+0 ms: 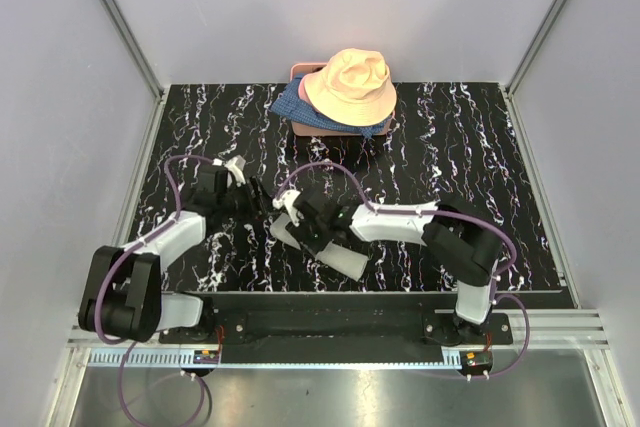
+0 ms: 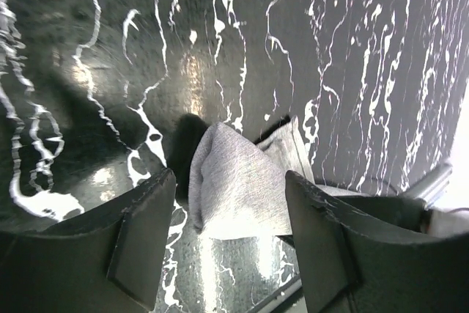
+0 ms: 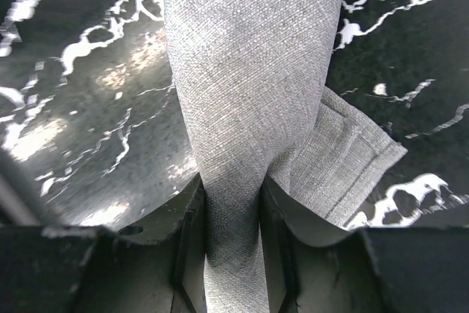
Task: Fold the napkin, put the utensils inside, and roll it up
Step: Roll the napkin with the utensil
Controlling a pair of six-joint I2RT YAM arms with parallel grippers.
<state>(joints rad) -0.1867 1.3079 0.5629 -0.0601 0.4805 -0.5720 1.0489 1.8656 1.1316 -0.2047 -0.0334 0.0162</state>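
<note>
The napkin (image 1: 340, 255) is a light-grey cloth rolled into a long bundle near the table's front middle. My right gripper (image 1: 300, 229) is shut on the roll; in the right wrist view its fingers (image 3: 189, 247) pinch the grey roll (image 3: 249, 71), and a loose hemmed flap (image 3: 352, 159) lies to the right. My left gripper (image 1: 257, 197) is open just left of the roll's end. In the left wrist view the roll's end (image 2: 238, 188) shows between the spread fingers (image 2: 139, 240) without touching them. No utensils are visible in any view.
A peach bucket hat (image 1: 350, 85) sits on blue patterned fabric (image 1: 292, 104) over a pink box (image 1: 300, 70) at the back middle. The black marbled tabletop (image 1: 480, 167) is walled by grey panels on the left, right and back.
</note>
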